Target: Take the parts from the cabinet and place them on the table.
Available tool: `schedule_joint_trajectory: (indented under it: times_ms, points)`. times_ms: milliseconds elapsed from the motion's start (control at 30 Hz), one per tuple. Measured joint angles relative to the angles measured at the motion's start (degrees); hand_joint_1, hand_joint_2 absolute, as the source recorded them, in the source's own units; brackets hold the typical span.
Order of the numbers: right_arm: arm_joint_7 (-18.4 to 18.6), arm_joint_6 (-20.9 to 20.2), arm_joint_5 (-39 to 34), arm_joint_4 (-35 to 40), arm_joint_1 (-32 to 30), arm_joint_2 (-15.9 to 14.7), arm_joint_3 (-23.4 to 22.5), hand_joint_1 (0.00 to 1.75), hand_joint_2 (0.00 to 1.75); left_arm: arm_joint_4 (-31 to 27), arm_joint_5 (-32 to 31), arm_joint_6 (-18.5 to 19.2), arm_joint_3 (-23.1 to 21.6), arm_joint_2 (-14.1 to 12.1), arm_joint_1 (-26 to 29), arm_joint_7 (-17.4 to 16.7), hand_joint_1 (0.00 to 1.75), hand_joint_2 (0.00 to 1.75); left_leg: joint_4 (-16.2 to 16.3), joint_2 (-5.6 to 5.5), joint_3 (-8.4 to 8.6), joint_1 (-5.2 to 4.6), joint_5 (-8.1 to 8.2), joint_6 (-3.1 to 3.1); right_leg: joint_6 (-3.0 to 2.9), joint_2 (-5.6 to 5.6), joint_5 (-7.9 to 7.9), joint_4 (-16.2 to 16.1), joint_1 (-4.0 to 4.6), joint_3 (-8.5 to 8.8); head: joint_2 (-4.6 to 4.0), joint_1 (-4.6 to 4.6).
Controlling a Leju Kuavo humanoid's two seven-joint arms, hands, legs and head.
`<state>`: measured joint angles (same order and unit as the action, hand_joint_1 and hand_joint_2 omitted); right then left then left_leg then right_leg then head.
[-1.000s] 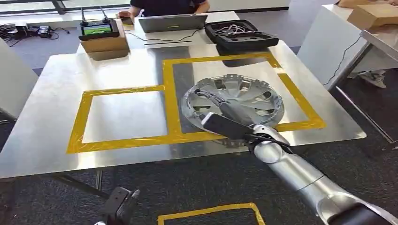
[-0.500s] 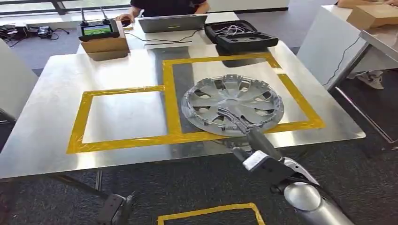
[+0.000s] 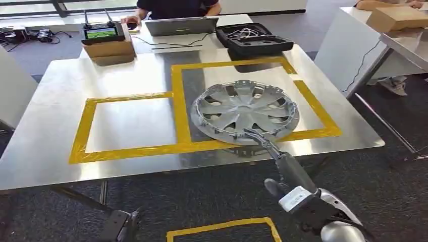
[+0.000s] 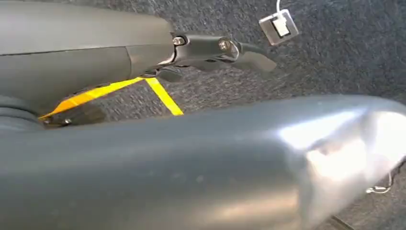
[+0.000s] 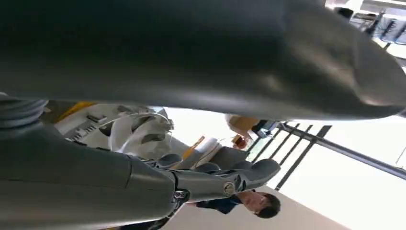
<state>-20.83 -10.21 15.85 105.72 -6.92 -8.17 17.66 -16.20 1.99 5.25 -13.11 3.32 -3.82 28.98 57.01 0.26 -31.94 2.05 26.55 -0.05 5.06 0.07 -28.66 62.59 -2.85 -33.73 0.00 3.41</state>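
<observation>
A silver hubcap (image 3: 245, 108) lies flat on the metal table (image 3: 55, 91), inside the right-hand yellow tape square (image 3: 310, 101), its near rim over the tape line. My right hand (image 3: 282, 164) hangs just off the table's front edge with nothing in it; its outstretched fingertips (image 3: 255, 135) reach to the hubcap's near rim. In the right wrist view the fingers (image 5: 210, 179) are stretched out and apart, with the hubcap (image 5: 129, 129) behind them. My left hand (image 3: 118, 224) hangs low over the floor, its fingers (image 4: 210, 48) extended and holding nothing.
The left yellow tape square (image 3: 83, 126) is bare. At the table's far edge are a cardboard box with a controller (image 3: 106, 43), a laptop (image 3: 181, 25) and an open black case (image 3: 252, 38); a person (image 3: 176, 6) sits behind. A white table (image 3: 353, 45) stands right. Yellow tape (image 3: 222, 229) marks the floor.
My right hand has let go of the hubcap and drawn back off its top, down past the table's front edge. The hubcap stays flat in the square.
</observation>
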Motion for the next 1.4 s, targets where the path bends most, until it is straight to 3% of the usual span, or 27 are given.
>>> schedule_joint_trajectory:
  times_ms: [33, 67, 133, 200, 267, 333, 367, 400, 433, 500, 533, 567, 600, 700, 733, 767, 833, 867, 900, 967, 1033, 1067, 1167, 1233, 1300, 1367, 1400]
  points:
    - [0.0, -0.1, 0.0, 0.2, 0.0, 0.2, -0.1, 0.00, 0.00, 0.0, 0.0, 0.0, 0.0, -0.1, 0.0, 0.0, 0.00, 0.00, 1.0, -0.02, -0.43, -0.07, 0.38, -0.86, 0.82, -0.21, -0.45, -4.6, -0.53, 2.45, 0.00, -0.02]
    - [0.1, -0.4, 0.1, 0.3, -0.1, 0.5, -0.2, 0.00, 0.00, 0.0, 0.0, -0.1, 0.1, -0.2, 0.1, -0.1, 0.00, 0.00, 1.2, -0.31, -0.83, 0.04, 0.51, -1.54, -0.41, 0.73, 0.65, -2.3, 0.17, 1.83, 0.00, -0.31]
    - [0.0, -0.4, 0.2, 0.7, -0.2, 0.8, -0.4, 0.00, 0.00, -0.1, 0.0, -0.1, 0.1, -0.2, 0.0, -0.2, 0.00, 0.00, 1.9, -0.44, -1.07, -0.33, 0.58, -2.32, -2.19, 0.76, -0.68, -2.3, -0.11, 1.39, 0.00, -0.13]
    - [0.0, -0.5, 0.3, 0.8, -0.3, 1.2, -0.4, 0.00, 0.00, -0.1, -0.1, -0.1, 0.1, -0.2, 0.0, -0.3, 0.00, 0.00, 1.9, -0.50, -1.37, 0.08, 0.16, -3.17, -3.31, 0.67, -0.25, -2.2, 0.05, 0.58, 0.00, 0.13]
    - [0.0, -0.8, 0.4, 1.1, -0.3, 1.5, -0.4, 0.00, 0.00, 0.0, -0.3, -0.1, 0.1, -0.2, 0.0, -0.3, 0.00, 0.00, 5.9, -0.36, -2.85, 0.12, 4.33, -3.07, -4.28, 0.49, 0.38, -2.3, 0.23, 0.02, 0.00, 0.33]
    - [0.0, -1.1, 0.5, 1.2, -0.3, 1.8, -0.4, 0.00, 0.00, -0.1, -0.3, -0.1, 0.1, -0.2, -0.1, -0.3, 0.00, 0.00, 14.5, -0.38, -5.96, -0.22, 9.68, -2.97, -4.72, 0.36, 1.00, -2.3, 0.67, -0.87, 0.00, 0.37]
    - [0.0, -1.2, 0.6, 1.2, -0.3, 1.9, -0.4, 0.00, 0.00, -0.1, -0.3, -0.1, 0.1, -0.1, 0.0, -0.3, 0.00, 0.00, 17.9, -0.38, -7.00, -0.31, 11.19, -2.82, -4.88, 0.29, 1.32, -2.2, 0.97, -1.31, 0.02, 0.37]
    - [0.0, -1.2, 0.7, 1.2, -0.3, 2.0, -0.4, 0.00, 0.00, -0.1, -0.3, -0.1, 0.1, -0.2, 0.0, -0.3, 0.00, 0.00, 19.2, -0.38, -7.01, -0.45, 11.31, -2.57, -4.97, 0.29, 1.66, -2.2, 1.27, -1.77, 0.02, 0.37]
    - [0.0, -1.2, 0.7, 1.2, -0.3, 2.0, -0.4, 0.00, 0.00, -0.1, -0.3, -0.1, 0.1, -0.1, 0.0, -0.4, 0.00, 0.00, 17.8, -0.38, -5.73, -0.65, 10.25, -2.13, -5.00, 0.29, 2.03, -2.2, 1.53, -2.20, 0.00, 0.37]
    - [0.0, -1.2, 0.7, 1.2, -0.3, 2.1, -0.4, 0.00, 0.00, -0.1, -0.3, -0.1, 0.1, -0.1, -0.1, -0.4, 0.00, 0.00, 8.8, -0.39, 0.13, -1.31, 6.39, -0.81, -4.94, 0.34, 2.73, -2.2, 1.93, -2.88, 0.02, 0.35]
    - [0.0, -1.2, 0.7, 1.3, -0.3, 2.1, -0.4, 0.00, 0.00, -0.2, -0.3, -0.1, 0.1, -0.2, -0.2, -0.4, 0.00, 0.00, 3.7, -0.42, 3.46, -1.76, 5.46, 0.01, -4.83, 0.34, 3.03, -2.2, 1.92, -2.98, 0.00, 0.35]
    - [0.0, -1.2, 0.7, 1.4, -0.3, 2.2, -0.4, 0.00, 0.00, -0.2, -0.3, -0.1, 0.1, -0.5, -0.3, -0.4, 0.00, 0.00, 2.0, -0.23, 4.51, -2.17, 6.19, 0.13, -4.39, 0.31, 3.36, -2.3, 2.12, -3.05, 0.00, 0.31]
    - [0.0, -1.2, 0.7, 1.4, -0.3, 2.2, -0.4, 0.00, 0.00, -0.2, -0.3, -0.1, 0.1, -0.3, -0.3, -0.3, 0.00, 0.00, 2.2, -0.23, 4.14, -2.42, 4.98, -0.14, -4.01, 0.23, 3.65, -2.5, 1.82, -2.92, 0.00, 0.39]
    - [0.0, -1.3, 0.7, 1.6, -0.3, 2.3, -0.4, 0.00, 0.00, -0.2, -0.3, -0.1, 0.2, -0.3, -0.2, -0.4, 0.00, 0.00, 1.2, -0.25, 3.41, -2.60, 4.27, 1.00, -2.68, 0.11, 4.90, -3.2, 1.86, -2.89, 0.00, 0.35]
    - [0.0, -1.2, 0.7, 1.7, -0.4, 2.3, -0.5, 0.00, 0.00, -0.2, -0.3, -0.1, 0.2, -0.2, -0.3, -0.4, 0.00, 0.00, 0.7, 0.25, 3.18, -2.21, 3.44, 1.41, -2.62, 0.22, 4.20, -2.7, 1.52, -3.19, 0.00, 0.39]
    - [0.0, -1.3, 0.7, 1.7, -0.4, 2.3, -0.5, 0.00, 0.00, -0.3, -0.4, -0.1, 0.2, -0.2, -0.3, -0.3, 0.00, 0.00, 0.6, 0.11, 2.64, -2.17, 2.91, 1.91, -2.51, 0.17, 1.56, -1.0, 1.74, -3.91, 0.00, 0.17]
    - [0.1, -1.4, 0.8, 1.7, -0.5, 2.3, -0.6, 0.00, 0.00, -0.4, -0.5, 0.0, 0.3, -0.2, -0.2, -0.3, 0.00, 0.00, 0.6, 0.26, 1.30, -2.21, 1.97, 2.20, -2.19, 0.17, -4.79, 6.7, 1.69, -6.35, 0.00, 0.18]
    - [0.1, -1.5, 0.9, 1.7, -0.7, 2.3, -0.6, 0.00, 0.00, -0.4, -0.5, 0.0, 0.3, -0.2, -0.1, -0.3, 0.00, 0.00, 0.7, 0.36, 0.59, -2.28, 1.49, 2.27, -2.05, 0.17, -6.74, 10.7, 1.73, -7.35, 0.00, 0.15]
    - [0.1, -1.5, 0.9, 1.7, -0.9, 2.3, -0.6, 0.00, 0.00, -0.4, -0.5, 0.0, 0.4, -0.2, -0.1, -0.3, 0.00, 0.00, 0.8, 0.41, -0.12, -2.33, 1.02, 2.26, -2.02, 0.17, -6.94, 13.0, 1.75, -7.54, 0.00, 0.15]
    - [0.0, -1.6, 0.8, 1.7, -1.2, 2.3, -0.6, 0.00, 0.00, -0.4, -0.6, 0.0, 0.5, -0.2, -0.1, -0.4, 0.00, 0.00, 1.0, 0.46, -1.14, -2.35, 0.26, 2.12, -2.07, 0.16, -3.85, 10.1, 1.75, -4.27, 0.00, 0.15]
    - [0.0, -1.6, 0.6, 1.7, -1.2, 2.3, -0.5, 0.00, 0.00, -0.4, -1.0, 0.0, 0.5, -0.2, -0.2, -0.4, 0.00, 0.00, 1.6, 0.46, -2.05, -2.35, -0.21, 1.80, -2.40, 0.14, -0.64, 0.6, 1.77, 2.41, 0.02, 0.18]
    - [0.0, -1.6, 0.6, 1.7, -1.2, 2.3, -0.5, 0.00, 0.00, -0.5, -1.0, 0.0, 0.5, -0.2, -0.2, -0.4, 0.00, 0.00, 1.8, 0.47, -2.39, -2.37, -0.39, 1.52, -2.82, 0.11, -2.48, -3.3, 1.90, 4.60, 0.02, 0.18]
    - [-0.1, -1.7, 0.3, 1.7, -1.7, 2.3, -0.5, 0.00, 0.00, -0.6, -1.3, 0.0, 0.6, -0.2, -0.3, -0.4, 0.00, 0.00, 1.9, 0.44, -2.73, -2.44, -1.32, 0.37, -3.84, 0.16, -2.10, -4.2, 2.37, 4.52, 0.00, 0.20]
    - [-0.1, -2.4, -0.1, 1.7, -1.7, 2.4, -0.4, 0.00, 0.00, -0.6, -1.3, 0.0, 0.6, -0.3, -0.3, -0.5, 0.00, 0.00, 1.9, 0.25, -3.07, -2.42, -1.47, -0.40, -4.97, 0.03, -1.10, -4.7, 1.99, 4.09, 0.00, 0.17]
    - [0.1, -2.8, -0.3, 1.7, -1.7, 2.6, -0.1, 0.00, 0.00, -0.6, -1.0, -0.1, 0.6, -0.3, -0.2, -0.5, 0.00, 0.00, 6.1, -0.01, -4.70, -2.17, 3.15, -1.10, -5.61, -0.03, -0.23, -4.7, 1.92, 3.10, 0.02, 0.22]
    - [0.2, -3.2, -0.5, 1.5, -1.8, 2.9, 0.2, 0.00, 0.00, -0.6, -0.9, -0.2, 0.7, -0.5, -0.1, -0.5, 0.00, 0.00, 14.7, -0.02, -7.30, -1.87, 8.69, -1.64, -5.63, -0.04, 0.69, -4.7, 1.96, 1.90, 0.00, 0.22]
    - [0.2, -3.5, -0.8, 1.4, -1.9, 2.9, 0.4, 0.00, 0.00, -0.6, -0.8, -0.2, 0.8, -0.6, 0.0, -0.4, 0.00, 0.00, 17.6, -0.02, -7.92, -1.79, 9.61, -1.79, -5.55, -0.04, 1.10, -4.6, 1.96, 1.33, 0.02, 0.22]
